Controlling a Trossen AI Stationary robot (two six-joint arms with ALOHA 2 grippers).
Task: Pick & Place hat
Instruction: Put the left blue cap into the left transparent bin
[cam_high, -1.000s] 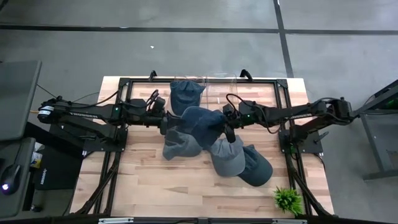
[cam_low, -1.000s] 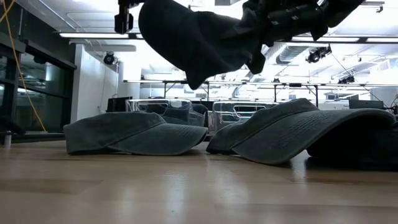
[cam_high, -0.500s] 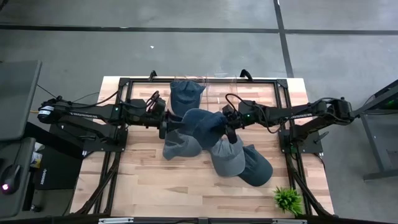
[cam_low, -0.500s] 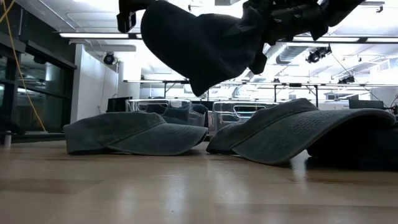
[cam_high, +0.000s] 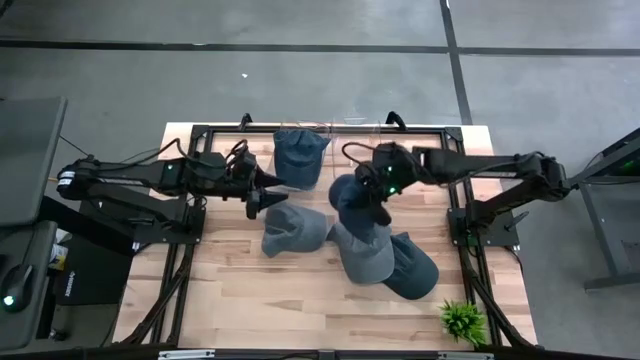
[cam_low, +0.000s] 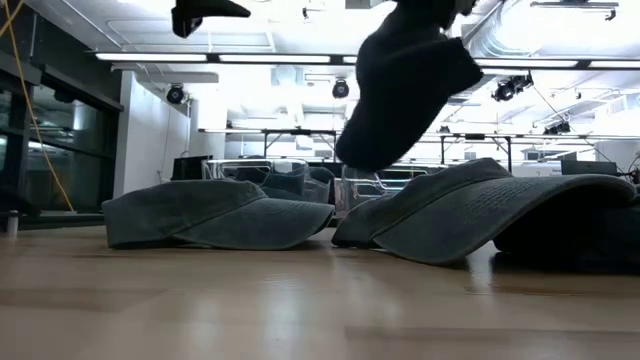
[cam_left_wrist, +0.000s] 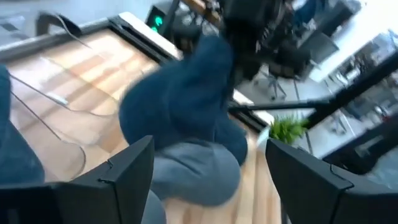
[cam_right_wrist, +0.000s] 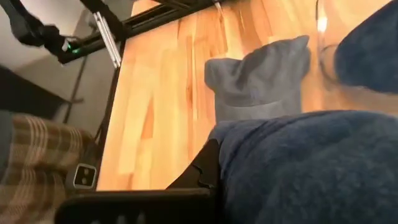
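A dark blue hat (cam_high: 352, 198) hangs in the air over the table's middle, with my right gripper (cam_high: 379, 192) shut on it. In the low view the hat (cam_low: 405, 90) dangles above the grey hats on the table. My left gripper (cam_high: 268, 189) stands open to the hat's left, well apart from it; its two fingers (cam_left_wrist: 127, 177) have nothing between them. Another blue hat (cam_high: 300, 155) lies at the far edge beside a clear container (cam_high: 352, 140). My right gripper holds the dark blue hat at its right side (cam_high: 370, 192), coming level from the table's right. The cloth (cam_right_wrist: 311, 162) itself hides the place of contact in the wrist view. The hat hangs slack below the fingers, clear of the table and of the other hats.
Two grey hats (cam_high: 295, 228) (cam_high: 365, 252) and a dark blue one (cam_high: 412, 266) lie on the wooden table under and near the hanging hat. A small green plant (cam_high: 462, 320) stands at the near right corner. Bare wood shows at the near left.
My left gripper has opened, let go of the dark blue hat and drawn back toward the table's left edge. The hat, earlier stretched between both grippers, has swung toward the right and now hangs bunched from my right gripper alone.
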